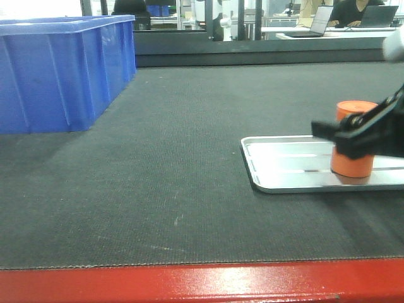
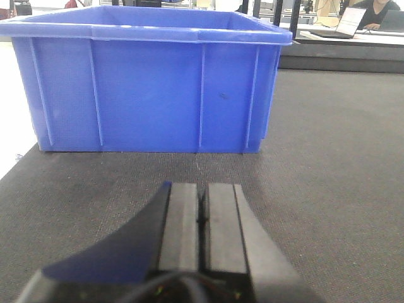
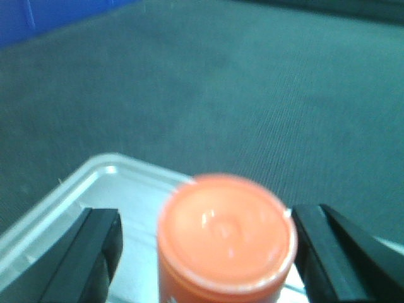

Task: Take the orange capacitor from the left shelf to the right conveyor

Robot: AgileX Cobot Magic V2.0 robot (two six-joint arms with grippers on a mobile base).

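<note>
Orange capacitor (image 3: pixel 226 237) stands upright on metal tray (image 1: pixel 284 165) on the table, w/ right tool (image 3: pixel 205 243) spread wide either side, fingers (image 3: pixel 88 243) apart from it, no grip. Left tool (image 2: pixel 202 218) idle, pads pressed together, empty, facing blue bin (image 2: pixel 148 82). Looks nearly done: right arm only needs to clear.

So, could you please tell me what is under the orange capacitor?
The orange cylindrical capacitor stands upright on a shiny metal tray, which lies on the dark conveyor belt. The right hand straddles it, open; its fingers hide the capacitor's middle.
</note>
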